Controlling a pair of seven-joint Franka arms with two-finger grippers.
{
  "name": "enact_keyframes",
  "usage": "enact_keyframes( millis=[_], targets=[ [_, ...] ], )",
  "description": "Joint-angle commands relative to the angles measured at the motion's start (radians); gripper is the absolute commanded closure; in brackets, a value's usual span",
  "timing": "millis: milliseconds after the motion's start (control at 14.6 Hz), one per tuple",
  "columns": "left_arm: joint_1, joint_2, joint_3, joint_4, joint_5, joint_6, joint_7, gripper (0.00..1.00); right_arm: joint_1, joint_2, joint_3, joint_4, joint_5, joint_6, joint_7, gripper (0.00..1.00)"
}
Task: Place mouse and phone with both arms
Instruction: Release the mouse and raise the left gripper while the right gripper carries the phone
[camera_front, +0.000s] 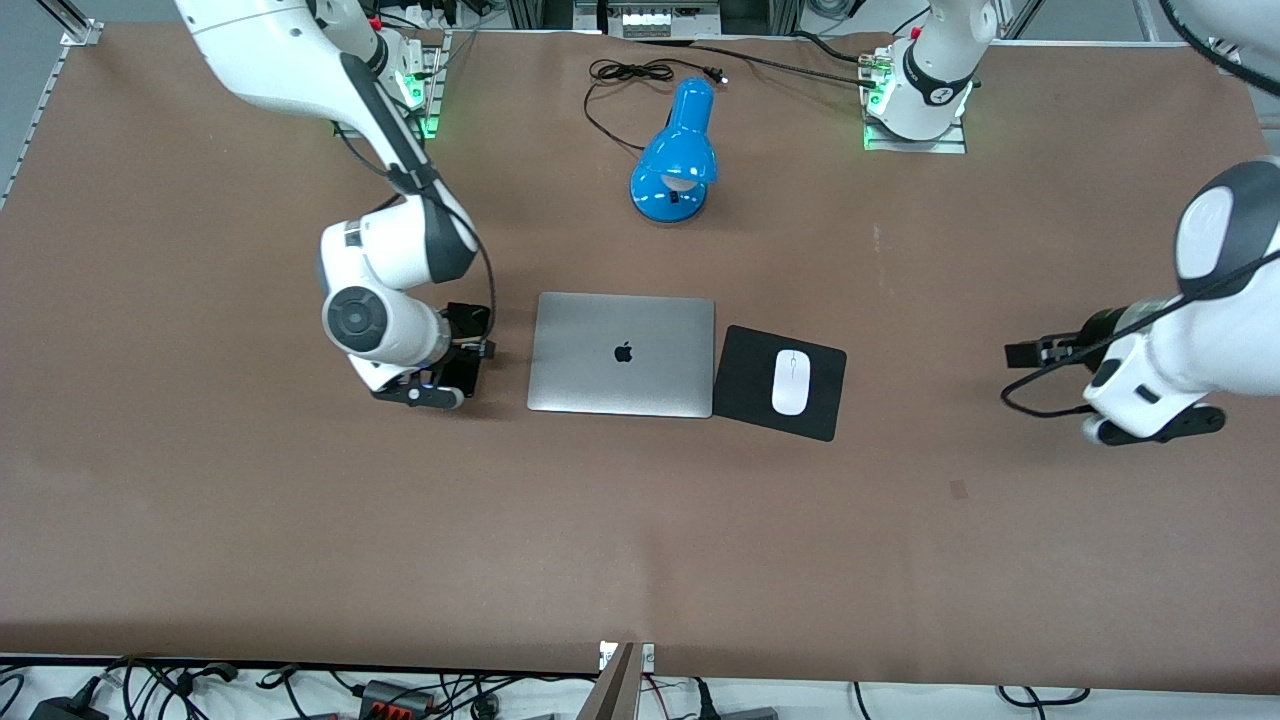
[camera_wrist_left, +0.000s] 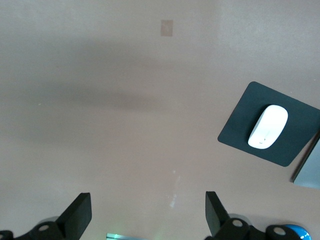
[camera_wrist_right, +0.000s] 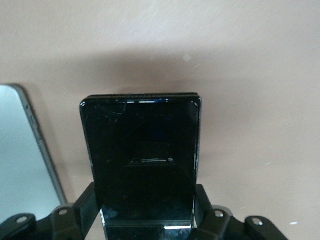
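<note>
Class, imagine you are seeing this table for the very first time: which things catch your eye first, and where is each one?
The closed silver laptop lies mid-table, with the bright blue lamp farther from the front camera. Beside the laptop, toward the left arm's end, the white mouse rests on the black mouse pad. The right end effector grips the black phone beside the laptop; the left end effector hangs open over bare table.

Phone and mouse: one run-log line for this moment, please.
right hand: shut on phone, beside laptop | left hand: open, over bare table | mouse: on mouse pad
</note>
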Motion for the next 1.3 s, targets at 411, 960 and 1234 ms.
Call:
enact_keyframes(
  millis=[411,960,1234],
  targets=[
    [0.019,-0.317,-0.039,-0.252,-0.036,0.041,0.026,0.0,0.047,0.059,-0.01,0.01,0.042,0.038,0.026,0.73],
    [0.022,-0.362,-0.041,-0.303,-0.119,0.083,0.028,0.0,0.062,0.084,-0.01,0.012,0.044,0.083,0.029,0.26],
    [0.016,-0.365,-0.06,-0.302,-0.117,0.083,0.025,0.0,0.057,0.05,-0.016,0.018,0.041,0.081,0.027,0.0]
  ],
)
